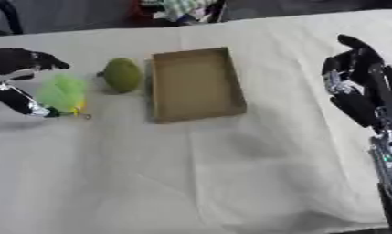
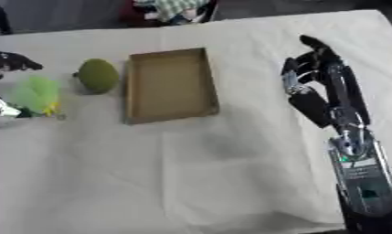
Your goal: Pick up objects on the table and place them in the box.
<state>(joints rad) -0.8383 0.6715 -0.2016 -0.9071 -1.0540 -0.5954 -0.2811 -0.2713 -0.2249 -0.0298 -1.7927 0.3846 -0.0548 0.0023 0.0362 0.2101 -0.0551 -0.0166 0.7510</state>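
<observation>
Left hand (image 1: 23, 80) is in at nine o'clock, fingers above and thumb below the fluffy green toy (image 1: 63, 93), wide and straddling it; whether they touch the fluff I cannot tell, so call it spread around, not yet pinched. The toy lies on the cloth (image 1: 230, 173) at the left edge, a bit of yellow at its lower end; the round green fruit (image 1: 123, 75) sits just beside it toward three o'clock, and the fruit itself is close against the left wall of the box (image 1: 195, 84); the box is at centre and looks bare inside.

Right hand (image 2: 315, 87) waits out at three o'clock, well apart from the box, fingers relaxed and pointing up, holding nothing.

The step in hand looks like the grasp on the toy; to do it well, close on the body of the fluff rather than the wispy edge, lift straight before travelling, and carry it high over the fruit toward three o'clock so nothing gets knocked; release only once above the box floor, not its rim.
</observation>
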